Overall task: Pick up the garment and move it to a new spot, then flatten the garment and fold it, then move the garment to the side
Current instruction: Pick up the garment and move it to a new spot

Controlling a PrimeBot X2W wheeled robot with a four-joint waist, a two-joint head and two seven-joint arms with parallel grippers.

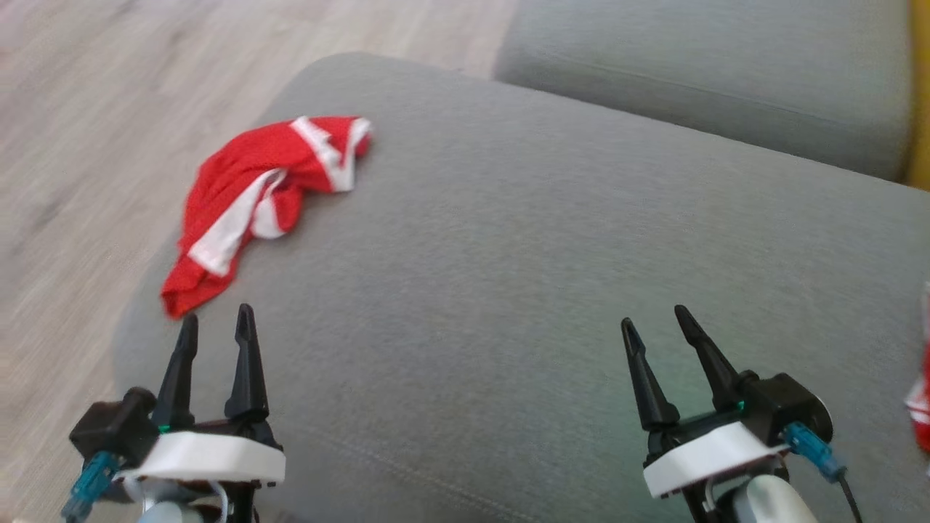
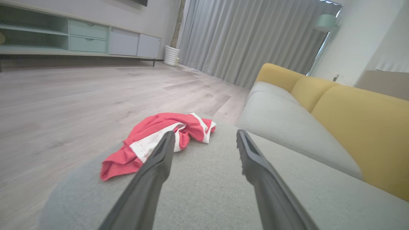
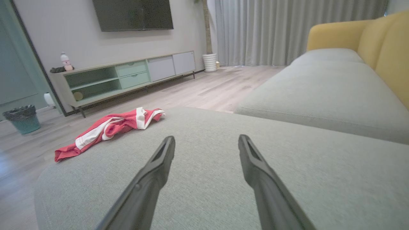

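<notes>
I see a grey seat cushion (image 1: 508, 254) directly ahead, with a second grey cushion (image 1: 697, 80) beyond it. Yellow backrests (image 2: 361, 127) stand on the right and pale wood floor (image 1: 109, 109) lies on the left. Across the room I see a low cabinet (image 3: 127, 76) under a dark wall screen (image 3: 132, 14), grey curtains (image 2: 249, 38), a white ribbed pot (image 3: 210, 62) and a teal bin (image 3: 23, 118).

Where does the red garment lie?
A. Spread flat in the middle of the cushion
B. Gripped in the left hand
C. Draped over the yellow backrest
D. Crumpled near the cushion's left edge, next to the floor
D: the garment lies bunched at the left edge of the grey cushion, just ahead of the open left hand, which does not touch it.
</notes>
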